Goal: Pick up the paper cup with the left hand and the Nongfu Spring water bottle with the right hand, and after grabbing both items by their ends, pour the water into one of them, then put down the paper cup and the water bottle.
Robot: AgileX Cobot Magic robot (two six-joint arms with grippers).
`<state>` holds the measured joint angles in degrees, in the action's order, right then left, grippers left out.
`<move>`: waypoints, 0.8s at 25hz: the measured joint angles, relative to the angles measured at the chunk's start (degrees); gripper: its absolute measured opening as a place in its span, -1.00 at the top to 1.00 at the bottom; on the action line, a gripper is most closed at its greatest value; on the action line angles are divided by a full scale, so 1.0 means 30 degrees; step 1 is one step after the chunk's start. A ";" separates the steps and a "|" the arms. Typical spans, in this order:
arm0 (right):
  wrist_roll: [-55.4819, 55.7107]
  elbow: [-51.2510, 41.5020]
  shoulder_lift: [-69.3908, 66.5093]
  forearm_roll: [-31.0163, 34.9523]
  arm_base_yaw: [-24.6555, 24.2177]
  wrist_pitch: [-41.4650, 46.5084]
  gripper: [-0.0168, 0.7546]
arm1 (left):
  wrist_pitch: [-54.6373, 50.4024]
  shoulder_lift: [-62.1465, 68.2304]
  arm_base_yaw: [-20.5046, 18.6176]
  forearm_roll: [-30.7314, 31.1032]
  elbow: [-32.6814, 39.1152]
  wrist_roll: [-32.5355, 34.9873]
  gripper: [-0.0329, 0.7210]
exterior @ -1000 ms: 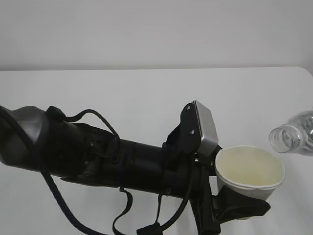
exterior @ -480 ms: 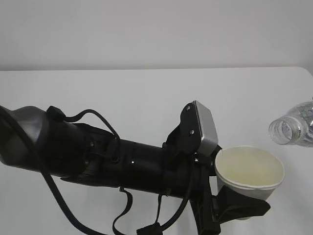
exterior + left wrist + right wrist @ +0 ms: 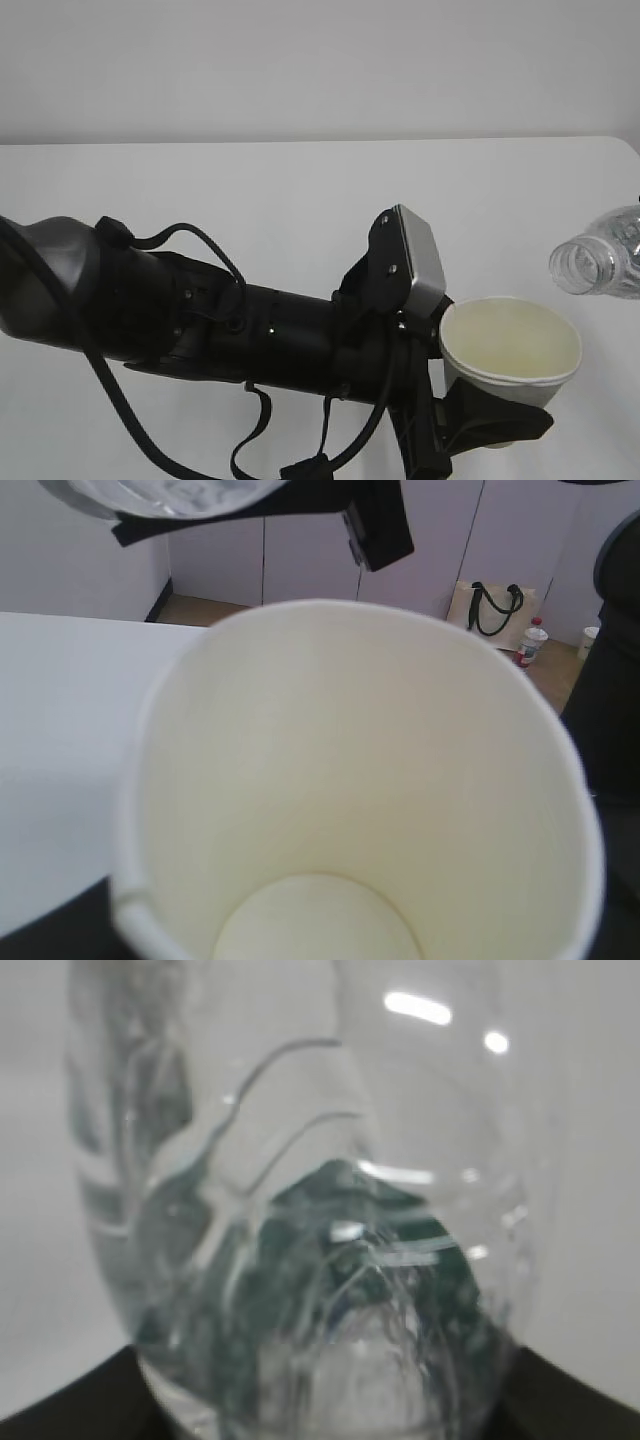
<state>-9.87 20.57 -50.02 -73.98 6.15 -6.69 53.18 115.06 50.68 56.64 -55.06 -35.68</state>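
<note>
Closest to you, near the front edge of the white table (image 3: 300,200), your left hand (image 3: 440,415) has its black fingers clamped around the lower part of the paper cup (image 3: 510,350) — cup sits upright, mouth open to the top, pale cream inside, and from the left wrist view the bottom of it (image 3: 330,810) looks dry. The thick black arm with its loose cables stretches off to the left along the front edge. A bit further back, at the right edge, the Nongfu Spring water bottle (image 3: 600,262) is tipped over with its open neck pointing at the cup, just beside and above the rim, not touching. Your right hand is pinching the bottle's base (image 3: 330,1290) — the jaws only show as dark corners.
</note>
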 joint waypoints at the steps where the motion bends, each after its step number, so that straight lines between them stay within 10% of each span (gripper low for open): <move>1: 0.0000 0.0000 0.0000 0.0000 0.0000 0.0000 -0.13 | 0.0000 0.0000 0.0000 -0.0029 0.0000 0.0000 -0.32; 20: -0.0503 0.0000 0.0000 -0.0206 0.0000 0.0410 -0.13 | 0.0000 0.0000 0.0000 0.0005 0.0000 -0.0066 -0.32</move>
<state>-11.38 20.57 -50.02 -74.59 6.15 -5.46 53.18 115.06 50.68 56.65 -55.06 -35.88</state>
